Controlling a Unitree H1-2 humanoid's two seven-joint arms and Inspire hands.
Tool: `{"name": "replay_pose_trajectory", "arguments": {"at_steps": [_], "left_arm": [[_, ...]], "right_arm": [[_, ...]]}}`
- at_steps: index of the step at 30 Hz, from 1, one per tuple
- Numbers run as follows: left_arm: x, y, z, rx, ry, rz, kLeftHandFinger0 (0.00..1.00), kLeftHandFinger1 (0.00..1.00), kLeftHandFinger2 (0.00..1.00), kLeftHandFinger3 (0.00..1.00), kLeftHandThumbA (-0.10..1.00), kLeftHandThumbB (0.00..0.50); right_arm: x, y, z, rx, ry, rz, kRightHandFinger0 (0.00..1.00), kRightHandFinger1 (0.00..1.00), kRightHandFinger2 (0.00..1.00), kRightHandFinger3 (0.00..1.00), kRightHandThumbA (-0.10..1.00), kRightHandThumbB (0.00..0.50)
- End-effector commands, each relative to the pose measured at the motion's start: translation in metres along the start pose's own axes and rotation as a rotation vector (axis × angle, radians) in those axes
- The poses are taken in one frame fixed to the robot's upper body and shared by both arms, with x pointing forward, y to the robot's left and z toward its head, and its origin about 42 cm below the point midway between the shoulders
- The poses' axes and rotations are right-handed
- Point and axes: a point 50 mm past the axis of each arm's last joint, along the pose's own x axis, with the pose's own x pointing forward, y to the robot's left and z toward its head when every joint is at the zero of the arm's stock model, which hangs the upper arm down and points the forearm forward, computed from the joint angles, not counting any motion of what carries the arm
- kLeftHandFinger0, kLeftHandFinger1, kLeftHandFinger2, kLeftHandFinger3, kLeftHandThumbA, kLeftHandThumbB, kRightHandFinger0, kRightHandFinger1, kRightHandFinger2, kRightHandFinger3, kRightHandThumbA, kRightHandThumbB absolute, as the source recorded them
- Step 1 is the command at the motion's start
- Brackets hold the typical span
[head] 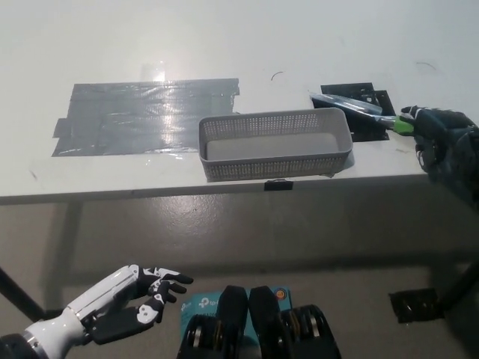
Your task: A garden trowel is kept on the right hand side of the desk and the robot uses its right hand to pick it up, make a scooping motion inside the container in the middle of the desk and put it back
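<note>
One hand does the work: our black right hand (434,134) sits at the desk's right edge, fingers still open around the green handle end of the garden trowel (359,107); whether they already touch the handle we cannot tell from this angle; we judge this to be the reach just before the grasp, early in the task, with no lift yet visible.

Just beyond our fingertips, toward the desk's middle, the trowel lies flat; its dark blade rests on a black mat (358,93) that seems to mark the tool's home spot, handle pointing outward at us, which is why we reach in from the side rather than from above; the blade tip lies just beside the far right corner of the container (275,142), though we cannot tell whether they touch.

Further in from our hand, the grey mesh container stands near the desk's front edge, apparently empty; its place next to the trowel keeps the coming scoop a short swing inward; a small black tab below its front wall may fix or mark it.

Past the container a patch of grey tape (142,116) covers the white desk (299,37).

Well apart from all this, our white left hand (123,303) hovers in front of the desk, fingers loosely spread, holding nothing.
</note>
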Motion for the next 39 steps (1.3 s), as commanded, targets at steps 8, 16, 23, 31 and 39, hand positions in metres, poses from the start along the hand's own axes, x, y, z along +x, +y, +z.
{"name": "replay_pose_trajectory", "arguments": {"at_steps": [8, 16, 23, 31, 39], "left_arm": [[0.002, 0.006, 0.007, 0.028, -0.029, -0.012, 0.77, 0.78, 0.77, 0.76, 1.00, 0.428], [0.000, 0.000, 0.005, 0.032, -0.030, -0.023, 0.80, 0.79, 0.78, 0.74, 1.00, 0.421], [0.000, -0.001, 0.005, 0.050, -0.048, -0.035, 0.79, 0.78, 0.76, 0.74, 1.00, 0.390], [0.002, 0.000, 0.007, 0.039, -0.048, -0.040, 0.80, 0.79, 0.77, 0.74, 1.00, 0.420], [0.003, 0.000, 0.008, 0.050, -0.053, -0.048, 0.81, 0.79, 0.76, 0.73, 1.00, 0.436]], "right_arm": [[0.002, -0.019, 0.022, 0.009, -0.041, 0.022, 1.00, 1.00, 1.00, 1.00, 0.55, 0.322], [-0.001, -0.011, 0.006, 0.020, -0.004, 0.129, 0.00, 0.06, 0.46, 1.00, 0.40, 0.059], [-0.001, 0.007, 0.012, -0.109, -0.020, 0.102, 0.63, 0.70, 0.84, 0.98, 0.16, 0.014], [0.001, 0.018, 0.022, -0.157, -0.018, 0.107, 0.00, 0.35, 0.44, 0.20, -0.10, 0.106], [-0.001, 0.029, 0.026, -0.189, 0.002, 0.081, 0.05, 0.50, 0.78, 0.31, -0.10, 0.016]]}}
